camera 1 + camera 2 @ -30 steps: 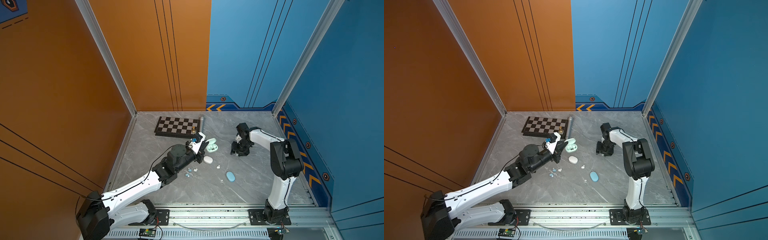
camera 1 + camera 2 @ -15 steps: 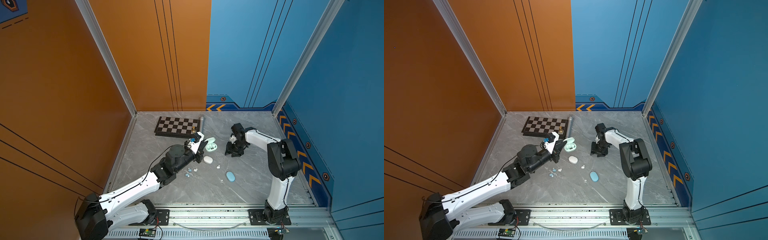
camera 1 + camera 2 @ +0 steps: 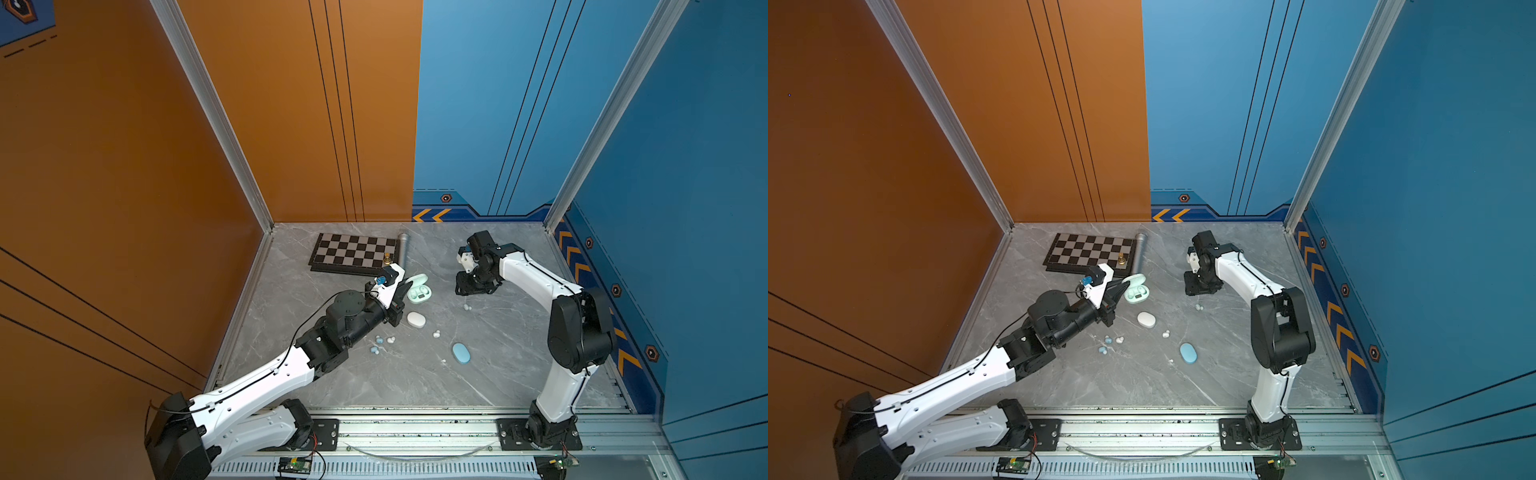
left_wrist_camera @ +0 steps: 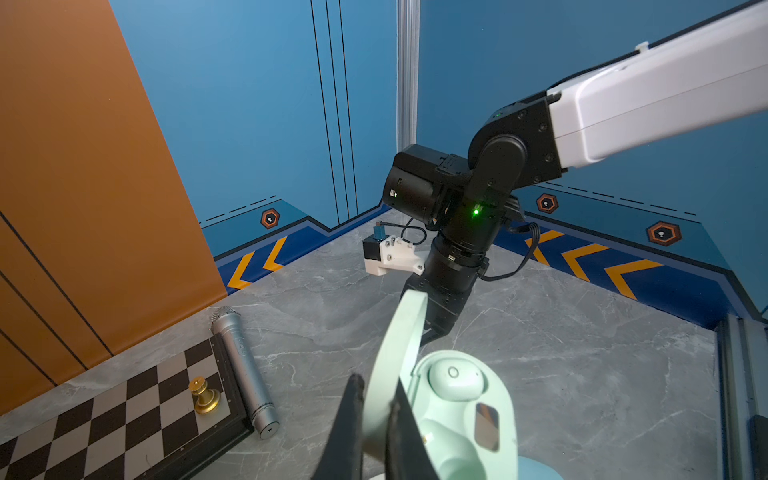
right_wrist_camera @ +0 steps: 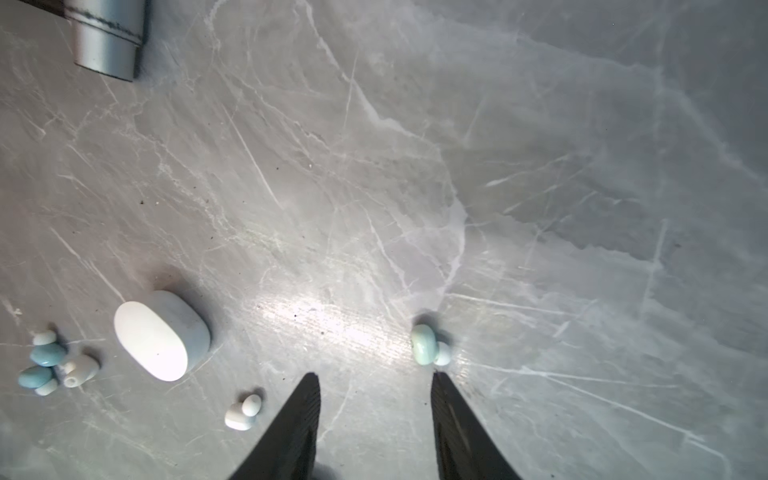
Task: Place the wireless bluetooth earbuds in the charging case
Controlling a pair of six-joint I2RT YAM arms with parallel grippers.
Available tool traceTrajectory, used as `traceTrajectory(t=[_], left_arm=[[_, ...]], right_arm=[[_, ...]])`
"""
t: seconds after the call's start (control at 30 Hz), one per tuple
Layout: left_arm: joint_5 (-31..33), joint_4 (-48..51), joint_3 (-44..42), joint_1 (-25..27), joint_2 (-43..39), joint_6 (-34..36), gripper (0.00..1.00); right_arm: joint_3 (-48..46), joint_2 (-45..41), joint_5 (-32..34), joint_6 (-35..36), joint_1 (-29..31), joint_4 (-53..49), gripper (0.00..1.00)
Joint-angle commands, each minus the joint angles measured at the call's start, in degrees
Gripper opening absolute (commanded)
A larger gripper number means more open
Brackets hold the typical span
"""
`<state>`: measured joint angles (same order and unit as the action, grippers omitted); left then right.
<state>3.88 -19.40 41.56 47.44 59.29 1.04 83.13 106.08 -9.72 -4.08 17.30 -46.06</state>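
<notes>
The mint green charging case stands open left of centre in both top views. My left gripper is shut on its raised lid. One pale green earbud sits in a socket of the case. My right gripper hangs open just above the table with nothing between its fingers. A pale green earbud lies just past one fingertip. Several blue and white earbuds lie loose by the left forearm, and a white one lies mid-table.
A shut white case and a shut blue case lie on the grey marble table. At the back are a chessboard with a gold piece and a silver microphone.
My right gripper has risen higher above the table and its jaws have narrowed a little. The left gripper keeps its hold on the lid.
</notes>
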Motion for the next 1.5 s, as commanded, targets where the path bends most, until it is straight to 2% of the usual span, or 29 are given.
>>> traceTrajectory(t=[0.0,0.1,0.63,0.83,1.1,1.47], left_arm=[[0.91,1.00,0.35,0.22,-0.93,0.61,0.00],[0.95,1.29,0.56,0.27,-0.90,0.63,0.00],[1.03,2.52,1.30,-0.08,-1.02,0.92,0.00],[1.22,2.59,1.28,-0.15,-1.32,1.04,0.00],[1.22,2.96,1.48,-0.15,-1.63,1.01,0.00],[1.31,3.14,1.99,-0.09,-1.72,1.48,0.00]], right_arm=[[3.09,4.04,6.63,5.56,0.46,-3.28,0.47],[5.16,7.06,9.86,5.70,1.38,-4.55,0.48],[4.96,14.06,11.60,6.28,3.40,-4.95,0.48],[2.40,13.93,11.17,5.75,3.71,-4.84,0.46],[1.00,13.64,10.16,4.72,3.62,-4.92,0.38],[-1.43,10.55,9.36,3.23,2.86,-4.83,0.38]])
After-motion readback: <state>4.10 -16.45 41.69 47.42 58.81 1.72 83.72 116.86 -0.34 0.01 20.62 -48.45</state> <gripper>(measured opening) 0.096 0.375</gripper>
